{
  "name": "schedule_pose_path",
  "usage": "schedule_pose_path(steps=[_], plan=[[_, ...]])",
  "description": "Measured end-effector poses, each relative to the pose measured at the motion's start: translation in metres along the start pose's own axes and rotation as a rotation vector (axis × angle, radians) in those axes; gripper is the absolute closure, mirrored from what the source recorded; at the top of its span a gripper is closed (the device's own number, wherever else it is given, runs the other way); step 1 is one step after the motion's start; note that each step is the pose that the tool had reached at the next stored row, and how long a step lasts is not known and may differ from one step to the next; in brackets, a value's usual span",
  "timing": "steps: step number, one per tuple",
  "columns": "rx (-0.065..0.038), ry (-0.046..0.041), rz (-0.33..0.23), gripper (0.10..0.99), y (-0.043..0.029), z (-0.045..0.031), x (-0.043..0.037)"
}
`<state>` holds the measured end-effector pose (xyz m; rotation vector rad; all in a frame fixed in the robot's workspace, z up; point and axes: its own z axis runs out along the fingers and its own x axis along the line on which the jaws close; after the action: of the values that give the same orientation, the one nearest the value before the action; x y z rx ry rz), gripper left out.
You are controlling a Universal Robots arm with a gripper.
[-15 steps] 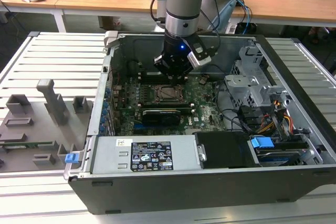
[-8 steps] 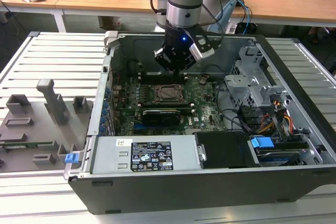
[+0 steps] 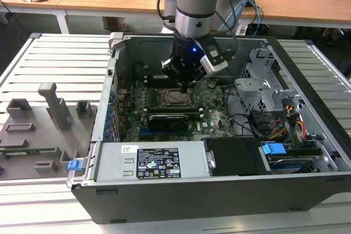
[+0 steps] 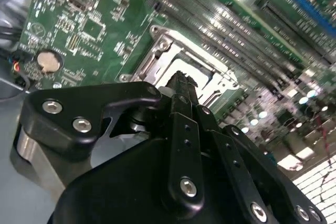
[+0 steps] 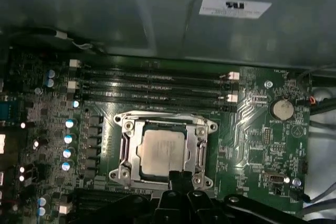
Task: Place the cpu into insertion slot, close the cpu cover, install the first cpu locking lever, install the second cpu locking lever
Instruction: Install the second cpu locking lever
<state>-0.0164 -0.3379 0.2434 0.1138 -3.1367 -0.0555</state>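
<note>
Hovering at the socket's edge inside the open computer case [image 3: 307,184], your black gripper [image 5: 181,178] with fingertips pressed together and empty, dull silver square cpu [image 5: 164,152] seated in the insertion slot [image 5: 122,153], thin metal cpu cover [image 5: 202,153] closed around it, green motherboard [image 5: 252,145] beneath.

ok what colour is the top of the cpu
Dull silver-grey, clearest in the first wrist view: cpu.

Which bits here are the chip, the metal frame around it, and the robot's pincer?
cpu [image 5: 161,152]: first wrist view, middle of its silver top.
cpu cover [image 5: 127,150]: first wrist view, frame's side bar.
pincer [image 5: 181,178]: first wrist view, black tips at the socket's edge.
</note>
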Motion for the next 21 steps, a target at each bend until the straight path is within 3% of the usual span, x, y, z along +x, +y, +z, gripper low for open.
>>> schedule_pose_path(steps=[2, 3, 5, 9, 12, 15, 21], plan=[[-0.021, -0.0015, 0.0, 0.976, -0.0066, 0.0003, 0.0005], [-0.036, -0.0026, 0.0, 0.976, -0.0121, 0.0005, 0.0009], [-0.046, -0.0032, 0.0, 0.976, -0.018, 0.0008, 0.0013], [-0.05, -0.0035, 0.0, 0.976, -0.0287, 0.0019, 0.0023], [-0.051, -0.0036, 0.0, 0.976, -0.0317, 0.0029, 0.0052], [-0.052, -0.0037, 0.0, 0.976, -0.0322, 0.0035, 0.0138], [-0.052, -0.0037, 0.0, 0.976, -0.0322, 0.0051, 0.0388]])
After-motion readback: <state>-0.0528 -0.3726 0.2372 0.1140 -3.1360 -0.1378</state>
